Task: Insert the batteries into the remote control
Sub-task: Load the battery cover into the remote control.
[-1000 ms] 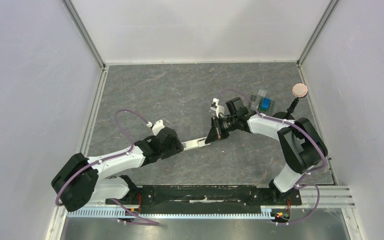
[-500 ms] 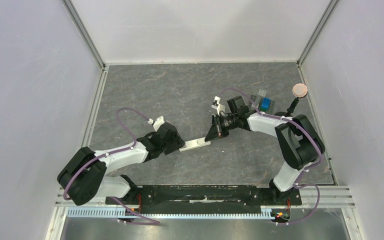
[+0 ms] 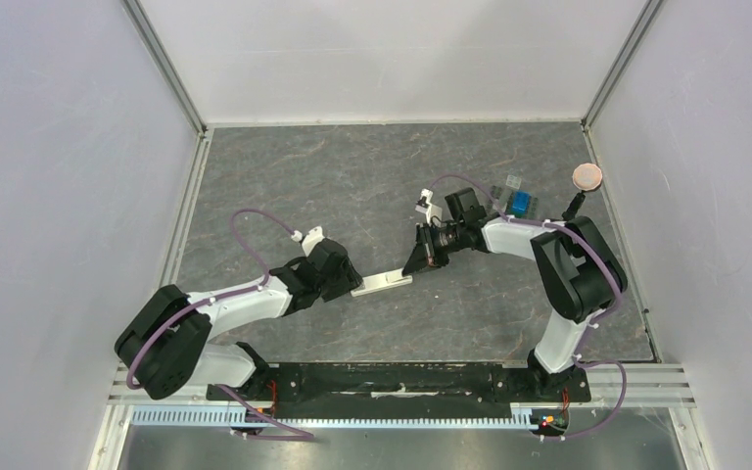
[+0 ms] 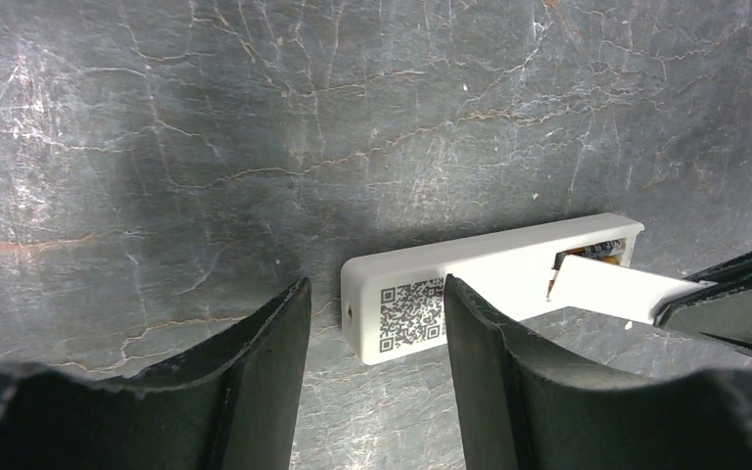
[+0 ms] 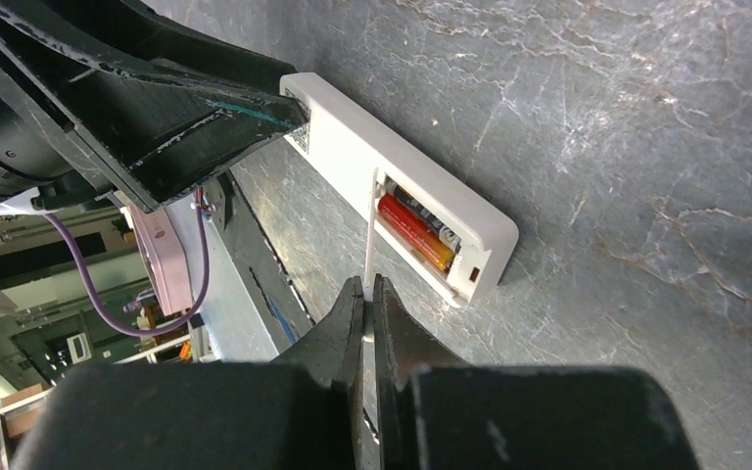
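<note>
Only one marking visible to me: a black-and-white QR code sticker (image 4: 411, 315) on the back of the remote control (image 4: 494, 259), near one end. No letters or numbers legible around it. The batteries (image 5: 417, 231) in the open bay show faint print, too small to read.

The right gripper (image 5: 365, 294) pinches a thin white battery cover (image 5: 369, 230) edge-on against the remote control's (image 5: 352, 157) open compartment, where both batteries (image 5: 413, 231) lie side by side. The left gripper (image 5: 286, 98) reaches over the remote's far end on the grey worktop (image 5: 597, 147).
</note>
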`<state>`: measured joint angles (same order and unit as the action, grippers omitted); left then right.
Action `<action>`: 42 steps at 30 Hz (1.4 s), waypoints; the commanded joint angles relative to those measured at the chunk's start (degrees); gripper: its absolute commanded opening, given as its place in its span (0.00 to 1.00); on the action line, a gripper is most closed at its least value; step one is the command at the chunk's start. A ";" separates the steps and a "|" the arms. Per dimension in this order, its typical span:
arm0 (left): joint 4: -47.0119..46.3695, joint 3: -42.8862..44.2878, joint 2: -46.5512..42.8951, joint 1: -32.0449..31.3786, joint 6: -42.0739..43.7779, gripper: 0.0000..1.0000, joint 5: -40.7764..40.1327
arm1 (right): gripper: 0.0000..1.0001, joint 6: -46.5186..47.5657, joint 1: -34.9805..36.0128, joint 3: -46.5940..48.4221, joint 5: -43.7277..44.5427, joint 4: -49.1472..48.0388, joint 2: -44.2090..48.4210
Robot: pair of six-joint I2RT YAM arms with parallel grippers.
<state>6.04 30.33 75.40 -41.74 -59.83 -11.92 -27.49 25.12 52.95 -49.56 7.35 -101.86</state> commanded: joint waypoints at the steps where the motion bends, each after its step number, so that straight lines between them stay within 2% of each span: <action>1: 2.00 -0.36 1.35 0.34 2.37 0.59 -1.53 | 0.00 0.65 -0.32 1.98 -1.09 -0.85 -1.63; 9: 1.45 0.67 1.93 0.34 3.86 0.59 -1.14 | 0.04 4.52 -0.25 4.52 -0.94 5.96 -4.48; 25: 0.42 3.65 5.06 0.34 7.97 0.59 -2.17 | 0.07 10.30 -1.63 12.02 8.20 20.64 -8.47; 31: -0.42 3.71 6.27 0.34 8.30 0.58 -2.22 | 0.07 10.33 -2.67 10.67 11.52 21.61 -8.12; 42: -0.56 3.78 6.49 0.34 9.46 0.57 -2.65 | 0.09 9.67 -3.99 7.40 11.66 20.22 -9.89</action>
<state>4.14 33.91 80.31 -41.69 -53.67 -11.94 -19.51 21.82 62.22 -44.97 26.00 -109.38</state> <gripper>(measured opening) 0.578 0.099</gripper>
